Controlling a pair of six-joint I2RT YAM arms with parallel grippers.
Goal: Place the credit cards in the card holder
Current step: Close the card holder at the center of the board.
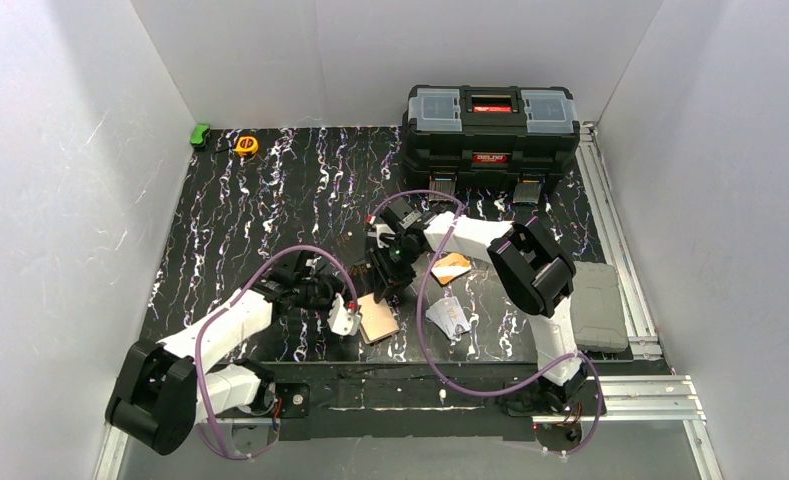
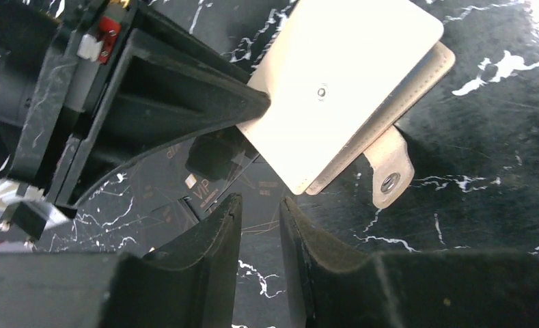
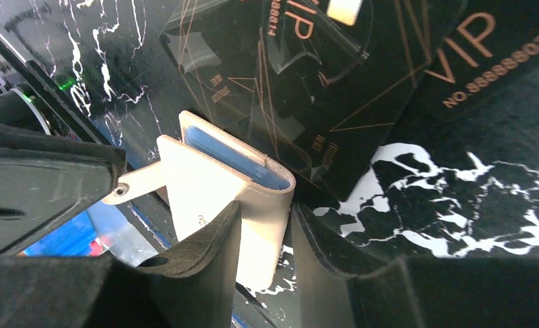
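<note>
The cream card holder [image 1: 380,320] is held near the mat's front edge, its snap tab [image 2: 389,171] hanging free. It also shows in the left wrist view [image 2: 341,82] and the right wrist view [image 3: 212,184]. A light blue card [image 3: 232,156] sits inside its open pocket. My right gripper [image 1: 385,285] [image 3: 266,208] is shut on the holder's folded edge, one finger on each side. My left gripper [image 1: 356,317] [image 2: 261,201] is just left of the holder, narrowly open and empty. The orange-yellow card [image 1: 452,267] and the silver-white card [image 1: 448,316] lie on the mat to the right.
Dark see-through cards printed VIP [image 3: 335,89] [image 2: 205,191] lie on the mat by the holder. A big black toolbox [image 1: 490,125] stands at the back right. A yellow tape measure [image 1: 247,145] and a green object [image 1: 201,134] are at the back left. A grey pad [image 1: 598,305] lies at the right edge.
</note>
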